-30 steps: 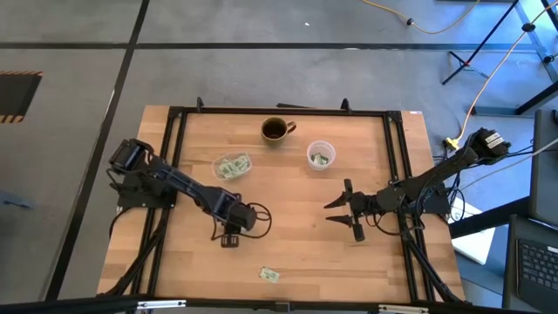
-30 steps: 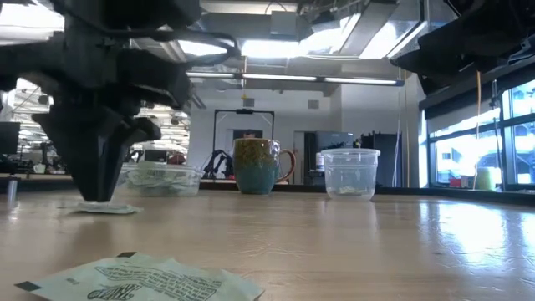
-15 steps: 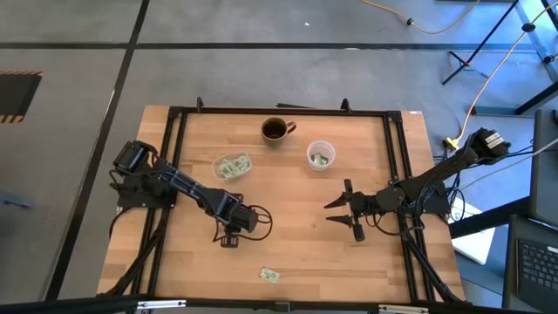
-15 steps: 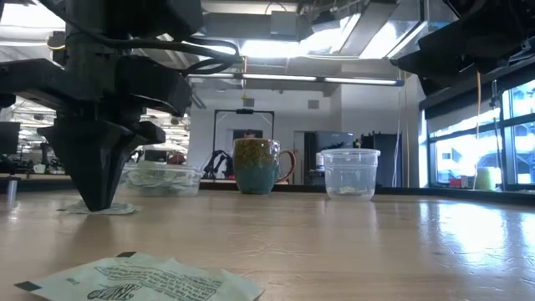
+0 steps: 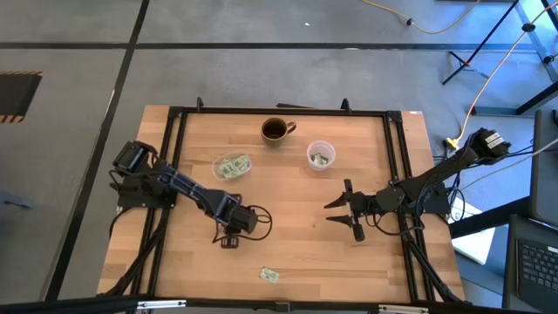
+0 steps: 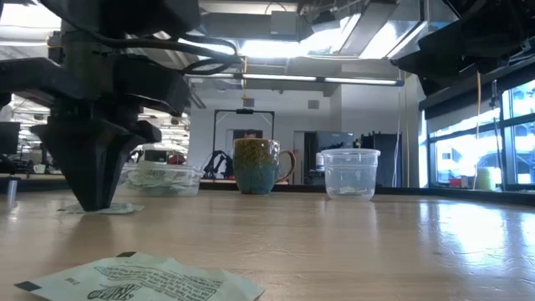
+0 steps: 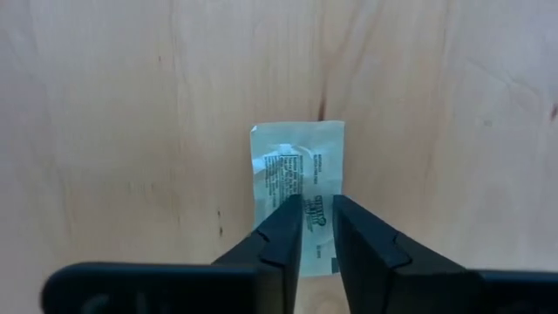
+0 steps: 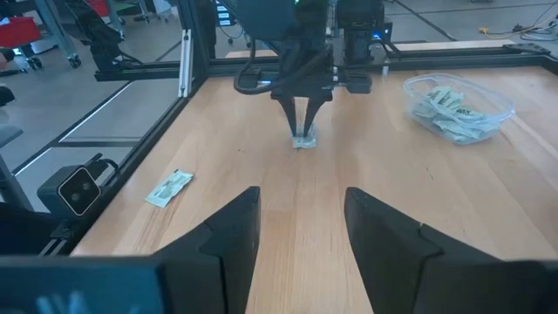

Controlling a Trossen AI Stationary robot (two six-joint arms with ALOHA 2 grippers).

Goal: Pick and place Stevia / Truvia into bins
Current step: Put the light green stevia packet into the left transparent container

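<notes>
Straddling flat paper sachet (image 7: 298, 179) | left claw (image 7: 317, 216) | grainy wood table (image 7: 122, 131)

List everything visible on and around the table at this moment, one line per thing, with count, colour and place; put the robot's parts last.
Table: one, light wood with a black frame, centre of the high view.
Mug: one, dark with a handle, at the table's far edge.
Round cup: one, clear plastic, beside the mug, with sachets inside.
Shallow tub: one, clear plastic, left of the mug, holding several pale green sachets.
Sachet under the left arm: one, pale green and white, flat on the wood.
Loose sachet: one, pale green, near the table's front edge.
Left end effector: dark, tips down on the sachet, narrowly apart.
Right end effector: dark, open, above bare wood on the right.
</notes>
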